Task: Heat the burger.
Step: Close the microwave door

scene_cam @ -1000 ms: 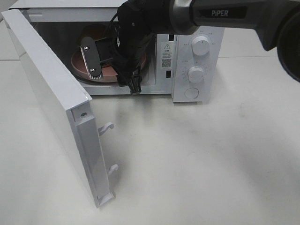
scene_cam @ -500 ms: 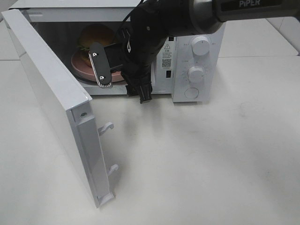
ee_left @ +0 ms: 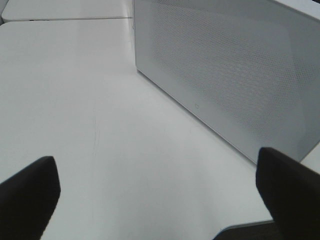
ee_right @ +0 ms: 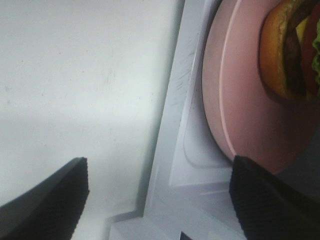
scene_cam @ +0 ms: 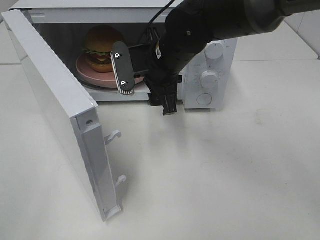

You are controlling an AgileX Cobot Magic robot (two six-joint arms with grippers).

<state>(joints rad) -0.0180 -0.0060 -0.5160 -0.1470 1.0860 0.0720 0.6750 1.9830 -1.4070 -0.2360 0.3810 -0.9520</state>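
Observation:
The burger (scene_cam: 101, 49) sits on a pink plate (scene_cam: 83, 68) inside the open microwave (scene_cam: 210, 75). My right gripper (scene_cam: 146, 86) hangs just in front of the oven's opening, open and empty, one finger (scene_cam: 122, 67) level with the plate's rim and the other lower, over the table. The right wrist view shows the plate (ee_right: 245, 110) and the burger (ee_right: 287, 50) on the oven floor, with the right gripper (ee_right: 157, 200) apart from them. My left gripper (ee_left: 157, 197) is open over bare table, beside a perforated wall of the microwave (ee_left: 225, 75).
The microwave door (scene_cam: 55, 95) stands swung wide to the left, its latch hooks (scene_cam: 114, 135) pointing into the room. Two knobs (scene_cam: 209, 79) are on the control panel at the oven's right. White table lies in front.
My right gripper has let go of the pink plate and drawn back out of the oven toward the right, its jaws a little wider. The burger and plate stay inside.

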